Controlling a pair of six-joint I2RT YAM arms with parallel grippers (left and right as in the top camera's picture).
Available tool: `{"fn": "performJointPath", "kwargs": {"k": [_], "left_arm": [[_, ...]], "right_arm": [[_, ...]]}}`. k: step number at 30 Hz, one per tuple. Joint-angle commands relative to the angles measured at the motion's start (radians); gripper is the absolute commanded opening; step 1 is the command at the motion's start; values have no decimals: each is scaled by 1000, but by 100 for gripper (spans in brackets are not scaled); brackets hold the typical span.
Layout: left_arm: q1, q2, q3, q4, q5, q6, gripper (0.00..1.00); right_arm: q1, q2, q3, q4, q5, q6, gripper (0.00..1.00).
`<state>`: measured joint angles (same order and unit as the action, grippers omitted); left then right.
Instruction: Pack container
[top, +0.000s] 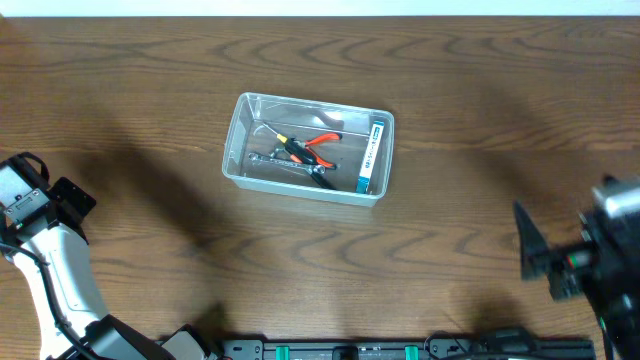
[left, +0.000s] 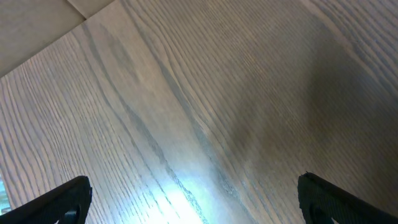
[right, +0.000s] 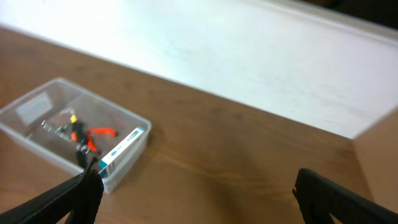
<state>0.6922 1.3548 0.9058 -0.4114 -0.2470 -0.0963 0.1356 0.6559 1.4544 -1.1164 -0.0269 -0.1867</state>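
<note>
Left gripper (left: 193, 186): fingers spread wide, holding nothing, just over the wood table (left: 186, 93).
Right gripper (right: 198, 180): same deal, spread and empty.
Container (top: 290, 187): mid-table, well apart from both grippers.
Inside: red-handled pliers (top: 322, 142) and a blue-and-white box (top: 370, 155).

Clear plastic rectangular container (top: 236, 140), mid wooden desk (top: 480, 120). Inside: red-handled pliers (top: 314, 147) centre, small blue-and-white box (top: 371, 153) at right end.

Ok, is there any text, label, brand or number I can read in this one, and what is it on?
blue-and-white box, lying inside the container: there is printing along its face, but it is too small and blurred to read in the overhead or right wrist view.
Nothing else in these views shows any lettering.
</note>
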Motion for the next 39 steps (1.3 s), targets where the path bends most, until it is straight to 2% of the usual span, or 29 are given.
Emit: {"fn": "performJointPath", "kwargs": {"k": [1, 8, 15, 19, 27, 39], "left_arm": [[4, 5, 31, 1, -16, 13, 98], [4, 5, 31, 1, -16, 13, 98], [4, 5, 31, 1, -16, 13, 98], [4, 5, 31, 1, -16, 13, 98], [4, 5, 31, 1, -16, 13, 98], [4, 5, 31, 1, -16, 13, 98]], "right_arm": [[-71, -93, -77, 0, -94, 14, 99], [-78, -332, -362, 20, -176, 14, 99], [-78, -523, -700, 166, -194, 14, 99], [-78, -571, -855, 260, -195, 14, 99], [-78, -583, -1093, 277, -194, 14, 99], [-78, -650, -1259, 325, -193, 14, 99]]}}
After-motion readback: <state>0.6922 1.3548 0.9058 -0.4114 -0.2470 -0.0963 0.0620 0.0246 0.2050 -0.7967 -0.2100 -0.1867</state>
